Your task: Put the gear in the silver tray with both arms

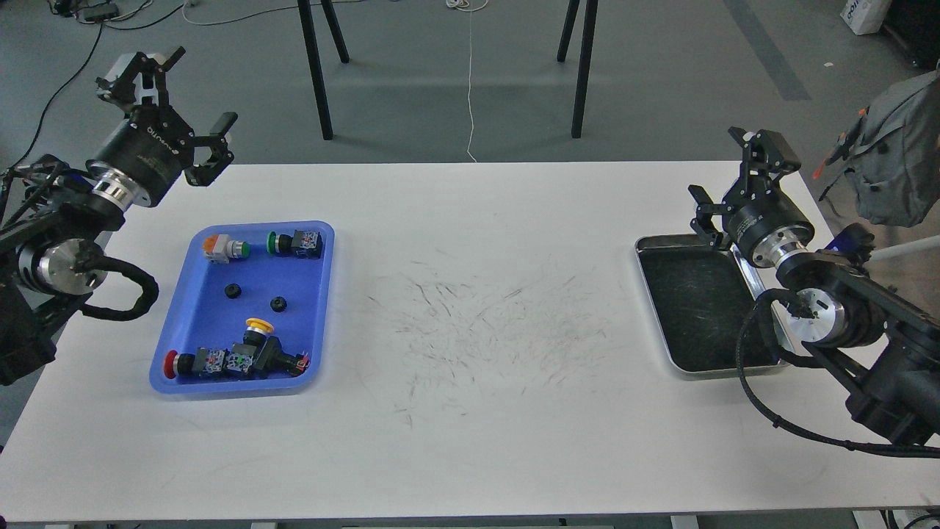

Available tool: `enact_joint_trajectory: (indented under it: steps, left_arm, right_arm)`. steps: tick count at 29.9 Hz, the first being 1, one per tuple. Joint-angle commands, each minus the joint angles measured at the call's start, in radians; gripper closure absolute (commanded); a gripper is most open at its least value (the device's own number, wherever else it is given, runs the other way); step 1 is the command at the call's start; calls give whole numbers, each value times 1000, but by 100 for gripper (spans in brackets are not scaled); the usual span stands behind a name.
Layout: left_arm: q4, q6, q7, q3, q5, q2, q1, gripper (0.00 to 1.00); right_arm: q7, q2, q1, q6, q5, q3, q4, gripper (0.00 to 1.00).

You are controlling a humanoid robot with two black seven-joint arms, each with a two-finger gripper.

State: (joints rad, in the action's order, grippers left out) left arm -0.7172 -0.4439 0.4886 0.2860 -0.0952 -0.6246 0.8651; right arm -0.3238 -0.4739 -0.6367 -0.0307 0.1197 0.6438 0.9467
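The silver tray (698, 308) is a shiny metal rectangle with rounded corners, a raised rim and a dark, scratched bottom. It lies near the right edge of the white surface (470, 308), its right side partly hidden by the right arm (822, 294). Nothing shows on the part of its bottom that is visible.

Two small black gears, one gear (233, 291) and another gear (278, 303), lie in the middle of the blue tray (323, 294) near the surface's left edge, apart from each other. Push-button switches (235, 360) lie along that tray's near and far ends.

The left hand (198, 110) hangs above the far left corner of the surface, its fingers spread apart and holding nothing. The left arm (73, 242) comes in from the left edge.

The right hand (731, 176) is raised just beyond the far end of the silver tray, fingers apart and empty, pointing away toward the far edge.
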Motion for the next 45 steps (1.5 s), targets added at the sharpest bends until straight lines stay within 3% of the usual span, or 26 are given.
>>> enact_joint_trajectory:
  steps: [1,12,25,33,36,45]
  left_arm:
    - [1,-6,0,-2,8,0,-12,0]
    - [-7,45,0,-41,31,0,-24,0]
    - [-13,42,0,-41,38,-4,-26,0]
    - [-22,10,0,-33,75,-13,-28,0]
    - [-19,-45,0,-34,117,-15,-29,0]
    - [-30,-35,0,-96,144,-21,-40,0]
  right_arm:
    - [-1,0,3,0,1,-4,0,2]
    - [-1,0,5,2,2,2,0,2]
    - [-1,0,9,5,1,2,4,2]
    - [-1,-2,14,3,1,2,4,2]
    - [-1,0,15,3,1,2,4,2]
    - [-1,-2,15,3,0,2,6,2]
